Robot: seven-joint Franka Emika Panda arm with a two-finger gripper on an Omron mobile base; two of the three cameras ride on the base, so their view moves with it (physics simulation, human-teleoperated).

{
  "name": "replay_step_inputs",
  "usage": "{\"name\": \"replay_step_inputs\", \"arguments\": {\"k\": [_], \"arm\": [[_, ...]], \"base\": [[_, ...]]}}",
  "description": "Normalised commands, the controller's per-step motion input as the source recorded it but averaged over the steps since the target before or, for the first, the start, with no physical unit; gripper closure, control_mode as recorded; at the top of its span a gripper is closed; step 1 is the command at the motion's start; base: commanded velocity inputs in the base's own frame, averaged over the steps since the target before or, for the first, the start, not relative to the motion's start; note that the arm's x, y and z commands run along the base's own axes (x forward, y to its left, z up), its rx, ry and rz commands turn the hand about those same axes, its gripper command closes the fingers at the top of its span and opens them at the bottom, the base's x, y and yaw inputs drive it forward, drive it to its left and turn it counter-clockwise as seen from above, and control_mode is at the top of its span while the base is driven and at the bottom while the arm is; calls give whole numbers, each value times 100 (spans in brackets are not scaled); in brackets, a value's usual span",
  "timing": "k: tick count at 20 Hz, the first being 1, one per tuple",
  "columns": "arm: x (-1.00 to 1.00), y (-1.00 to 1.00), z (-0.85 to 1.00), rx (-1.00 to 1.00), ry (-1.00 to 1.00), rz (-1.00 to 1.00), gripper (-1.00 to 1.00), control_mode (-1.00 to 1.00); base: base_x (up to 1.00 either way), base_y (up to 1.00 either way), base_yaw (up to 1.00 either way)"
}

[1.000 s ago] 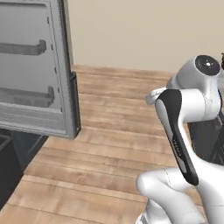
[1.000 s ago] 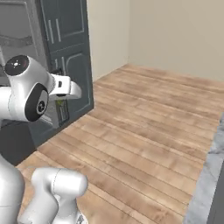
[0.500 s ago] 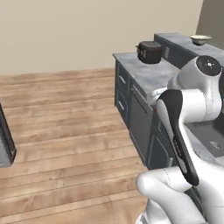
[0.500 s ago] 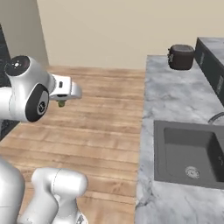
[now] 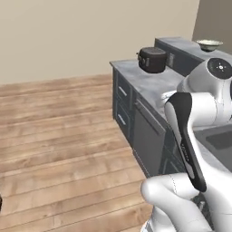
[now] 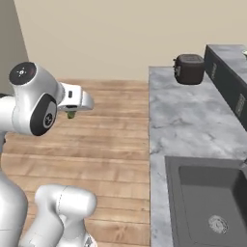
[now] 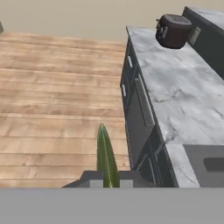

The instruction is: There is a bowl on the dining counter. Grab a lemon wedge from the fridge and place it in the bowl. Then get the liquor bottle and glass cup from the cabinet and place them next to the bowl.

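With the fridge swung out of frame in the past second, the base now faces the marble table [image 6: 193, 120]. The end effector [image 7: 108, 178] pinches the lemon wedge [image 7: 106, 153] short of that table; the left base view alone catches the whole bowl [image 5: 209, 44] — beyond the dark toaster [image 5: 152, 59].

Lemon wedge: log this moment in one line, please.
phase: carrying | gripper: shut on lemon wedge | bowl: on dining counter, far right | sink: ahead right

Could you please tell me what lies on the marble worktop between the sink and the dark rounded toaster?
Nothing: in the right base view, the marble worktop runs bare from the sink to the dark rounded toaster.
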Motion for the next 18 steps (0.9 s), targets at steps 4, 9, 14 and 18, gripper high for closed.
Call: {"name": "replay_step_inputs", "arguments": {"k": [4,9,14,18], "arm": [[0,0,0,0,0,0,100,100],[0,0,0,0,0,0,100,100],[0,0,0,0,0,0,100,100],[0,0,0,0,0,0,100,100]], "base": [[100,38,-1],[100,45,0],[100,56,0],[100,58,0]]}}
